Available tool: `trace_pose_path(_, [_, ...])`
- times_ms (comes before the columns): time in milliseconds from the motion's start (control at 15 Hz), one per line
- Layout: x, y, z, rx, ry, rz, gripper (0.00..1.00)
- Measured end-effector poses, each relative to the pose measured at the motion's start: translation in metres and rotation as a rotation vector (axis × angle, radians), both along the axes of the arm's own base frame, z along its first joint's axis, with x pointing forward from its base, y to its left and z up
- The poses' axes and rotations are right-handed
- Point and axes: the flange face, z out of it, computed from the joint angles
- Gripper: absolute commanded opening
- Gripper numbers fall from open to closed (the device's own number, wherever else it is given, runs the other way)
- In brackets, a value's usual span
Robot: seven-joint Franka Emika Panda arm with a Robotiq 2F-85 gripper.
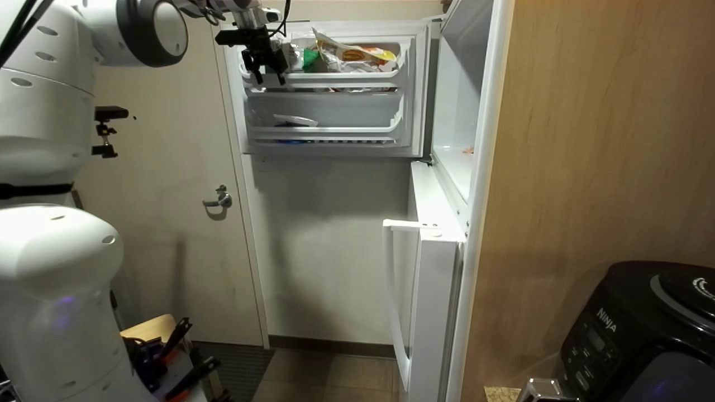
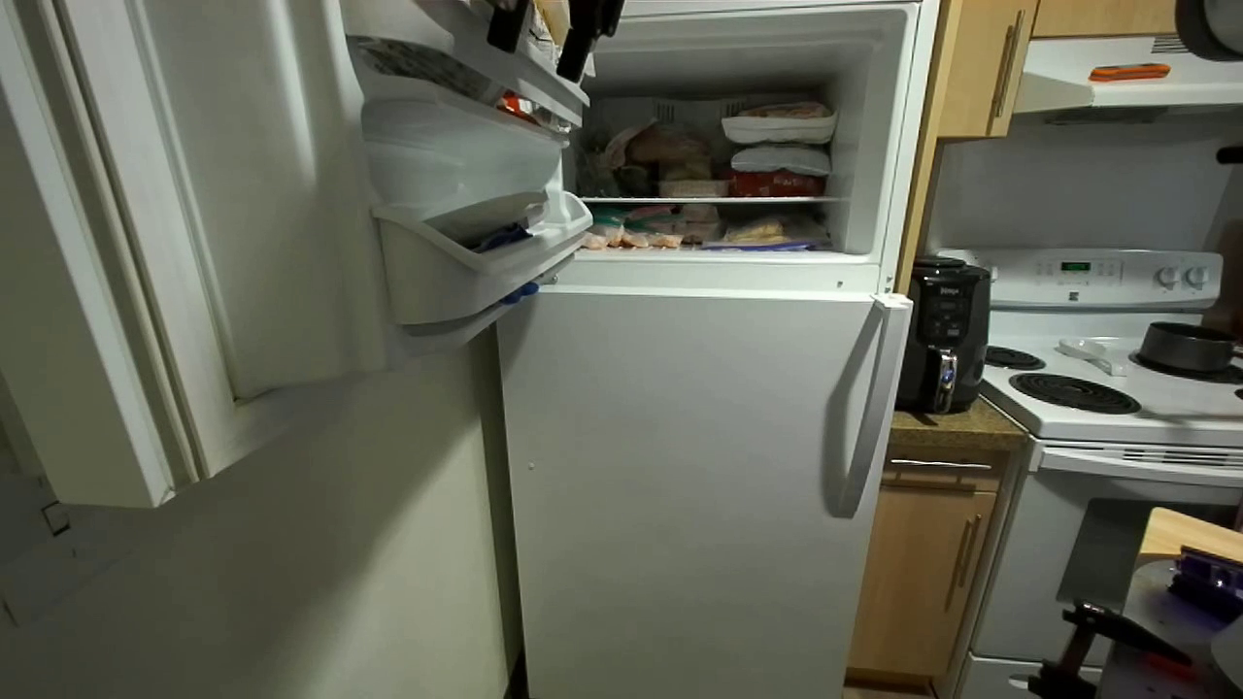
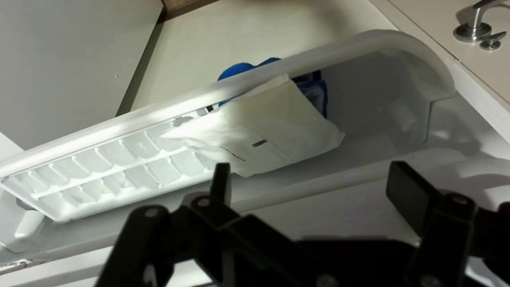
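Mostly smooth white surfaces, one matt black gripper.
White packet matt and creased, paper or thin film, can't tell which. Ice tray and door bin smooth plastic, both slightly shiny. Robot arm glossy white shell. Fridge door smooth, low sheen. Door lever polished metal. Side panel grained wood look, satin. Air fryer glossy black plastic. Counter speckled stone look. Stove coil dark metal, matt.
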Motion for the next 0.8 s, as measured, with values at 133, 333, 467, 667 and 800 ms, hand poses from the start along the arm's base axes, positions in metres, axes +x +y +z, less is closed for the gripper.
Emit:
trace_pose_path(133, [0.0013, -0.0002, 0.0000, 0.003, 0.011, -0.001, 1.00])
trace_pose_path(333, [0.0035, -0.0011, 0.0004, 0.011, 0.030, -0.002, 1.00])
trace_pose_path(467, [0.0051, -0.0017, 0.0002, 0.018, 0.044, -0.003, 1.00])
trace_pose_path(667, [0.0067, -0.0022, 0.0008, 0.020, 0.057, -0.004, 1.00])
trace_pose_path(800, [0.0073, -0.0023, 0.0011, 0.019, 0.062, -0.004, 1.00])
